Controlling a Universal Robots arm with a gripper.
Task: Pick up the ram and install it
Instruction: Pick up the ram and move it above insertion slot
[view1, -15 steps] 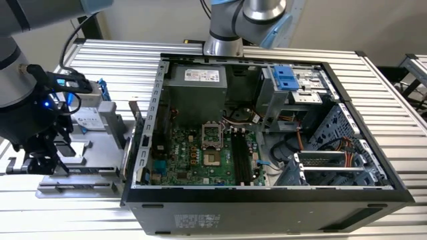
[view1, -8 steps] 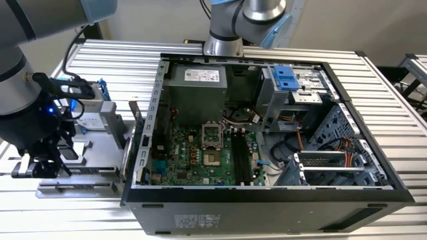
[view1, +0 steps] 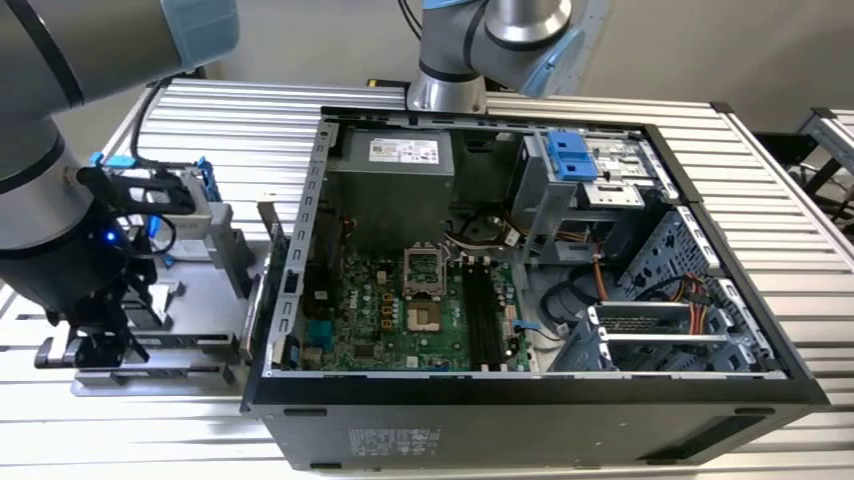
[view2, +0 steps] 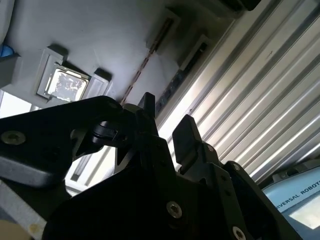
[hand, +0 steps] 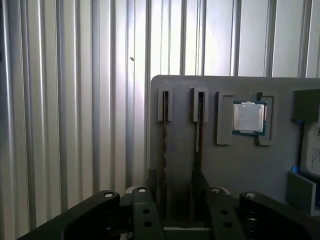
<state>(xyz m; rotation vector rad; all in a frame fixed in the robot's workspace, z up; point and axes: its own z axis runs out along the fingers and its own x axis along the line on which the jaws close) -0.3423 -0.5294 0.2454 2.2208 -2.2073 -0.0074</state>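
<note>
Ram (hand: 164, 150) stands on its long edge in a narrow slot of the grey holder plate (hand: 240, 165), showing in both wrist views as a thin dark strip. Kept upright like that, its two flat faces are free for fingers to close on. A second stick (hand: 198, 130) stands the same way in the neighbouring slot, between the ram and a processor chip (hand: 248, 117) that lies flat in its own pocket. The plate rests on the ribbed metal bench (hand: 65, 100), at the lower left of the exterior view, just beside the open computer case (view1: 534, 400).

The end effector (hand: 175, 182) hangs low over the plate with its jaws a moderate gap apart and nothing clamped. In both wrist views the ram runs into that gap, with one finger (view2: 186, 131) on either side, and it sits nearer to one finger than the other. I judge this a line-up for the grasp, the jaws turned to face the flat sides and clear the neighbouring stick. Whether a fingertip already touches the board I cannot tell.

Inside the case, toward the middle of the exterior view, the long black memory slots (view1: 483, 312) on the motherboard (view1: 387, 310) lie bare, so the installing is not yet done. The arm (view1: 54, 200) leans in from the upper left of that view, reaching down to the plate, well apart from the slots.
</note>
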